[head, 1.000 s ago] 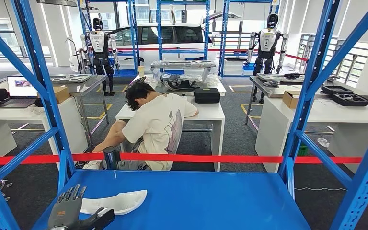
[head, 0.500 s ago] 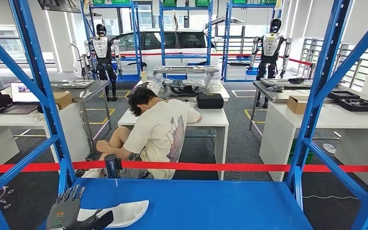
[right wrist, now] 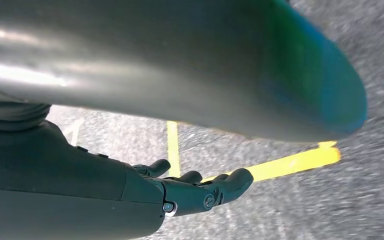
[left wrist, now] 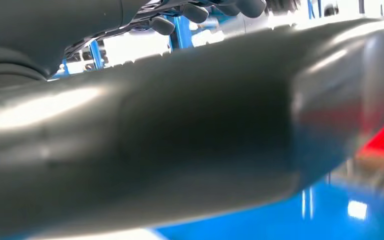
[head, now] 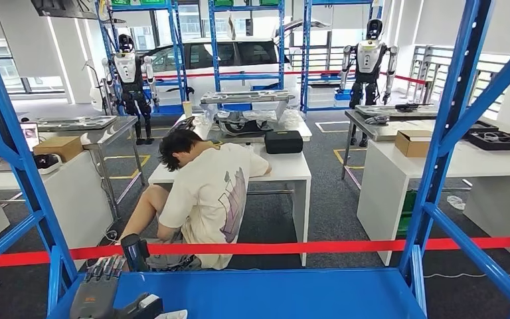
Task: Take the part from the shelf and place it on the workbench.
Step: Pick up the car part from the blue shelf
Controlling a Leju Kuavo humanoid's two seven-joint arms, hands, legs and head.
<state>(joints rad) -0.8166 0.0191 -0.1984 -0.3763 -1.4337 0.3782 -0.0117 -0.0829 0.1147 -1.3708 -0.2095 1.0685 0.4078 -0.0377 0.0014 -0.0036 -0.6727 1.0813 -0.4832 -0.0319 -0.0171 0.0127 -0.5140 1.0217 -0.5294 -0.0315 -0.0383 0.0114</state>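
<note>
White plastic, the part (head: pixel 171 314) shows as a sliver at the near edge of the blue shelf (head: pixel 292 294), just beside the left hand (head: pixel 106 296). That hand rests over the shelf's near left corner, fingers pointing away; whether it grips the part cannot be told. Beyond the shelf a red tape (head: pixel 305 247) stretches across, and behind it a person (head: pixel 202 196) in a cream shirt crouches by a white bench (head: pixel 285 169). From the right wrist camera, the right hand (right wrist: pixel 190 192) hangs over grey floor (right wrist: pixel 360 190), fingers loosely apart, holding nothing.
</note>
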